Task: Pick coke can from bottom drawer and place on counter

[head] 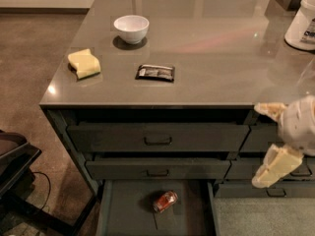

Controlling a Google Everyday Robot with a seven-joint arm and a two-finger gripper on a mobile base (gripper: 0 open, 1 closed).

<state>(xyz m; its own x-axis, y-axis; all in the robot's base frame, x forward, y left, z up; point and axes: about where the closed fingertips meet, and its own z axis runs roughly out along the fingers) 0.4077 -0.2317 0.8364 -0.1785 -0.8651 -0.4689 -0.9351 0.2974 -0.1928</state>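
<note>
Gripper (260, 144): jaws spread wide, released, holding nothing, just off the table's (211, 58) front-right edge | coke can (165, 201): on its side in the open bottom drawer (123, 215), below the table's front edge | on the table's left part: white bowl (131, 28), yellow sponge (84, 64), dark packet (155, 73)

can (165, 201) in btm drawer (127, 211), hand (258, 145) right
</note>
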